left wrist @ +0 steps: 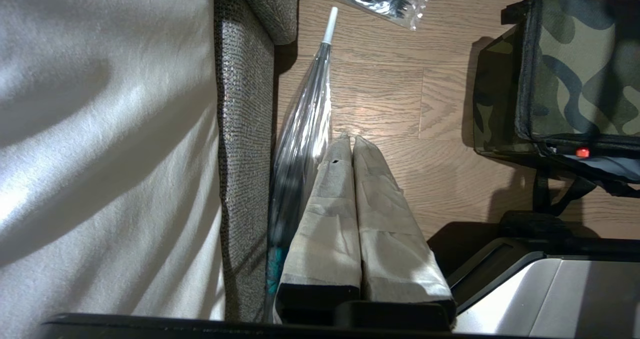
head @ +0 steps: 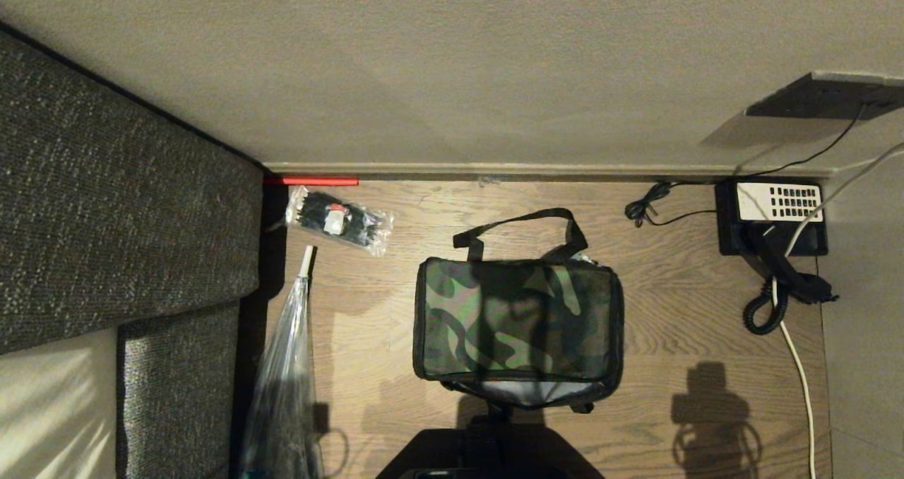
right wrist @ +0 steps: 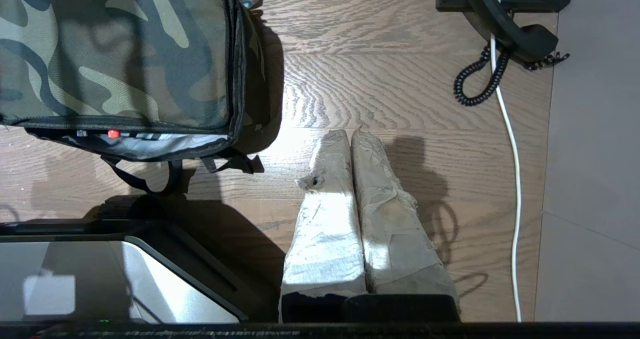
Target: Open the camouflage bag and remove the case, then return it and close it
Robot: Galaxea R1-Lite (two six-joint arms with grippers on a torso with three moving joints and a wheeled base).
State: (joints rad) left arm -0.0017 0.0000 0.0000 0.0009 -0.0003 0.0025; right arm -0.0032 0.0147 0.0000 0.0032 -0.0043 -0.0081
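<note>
The camouflage bag (head: 519, 320) lies on the wooden surface straight ahead, its black handles toward the wall. Its lid lies down, with a pale strip and a small red spot (right wrist: 114, 134) showing along the near edge. The case is hidden. Neither arm shows in the head view. My left gripper (left wrist: 348, 138) hangs shut and empty over the wood, off the bag's (left wrist: 575, 74) left side. On the other side of the bag (right wrist: 125, 54), my right gripper (right wrist: 350, 133) is also shut, with its taped fingers pressed together and nothing between them.
Grey upholstery (head: 120, 203) fills the left. A clear folded umbrella (head: 286, 380) lies beside it, and a clear packet (head: 339, 219) near the wall. A black phone (head: 773, 217) with coiled cord and a white cable (head: 801, 373) sit at the right. My base (head: 487, 458) is at the near edge.
</note>
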